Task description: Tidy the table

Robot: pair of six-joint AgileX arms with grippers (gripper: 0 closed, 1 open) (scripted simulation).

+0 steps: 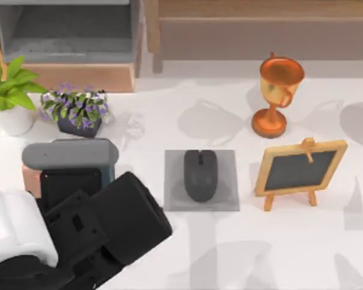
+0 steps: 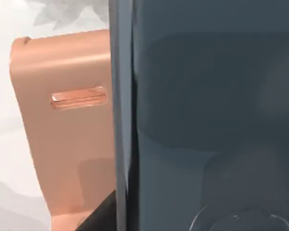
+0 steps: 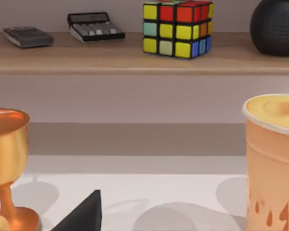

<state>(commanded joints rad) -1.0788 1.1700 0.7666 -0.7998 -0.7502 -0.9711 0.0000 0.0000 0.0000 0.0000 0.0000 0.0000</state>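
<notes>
White marbled table (image 1: pixel 290 254) spans the room. At eight o'clock, the left gripper (image 1: pixel 69 175) hangs at a dark blue-grey phone by a peach phone stand (image 1: pixel 69 154); whether its claw is spread or pinching, I cannot tell. A good grasp probably needs a centred, level descent, clear of the purple flowerpot (image 1: pixel 77 112).

My left arm (image 1: pixel 103 232) reaches in from the lower left of the top view, its black wrist angled low over the table's left side.
</notes>
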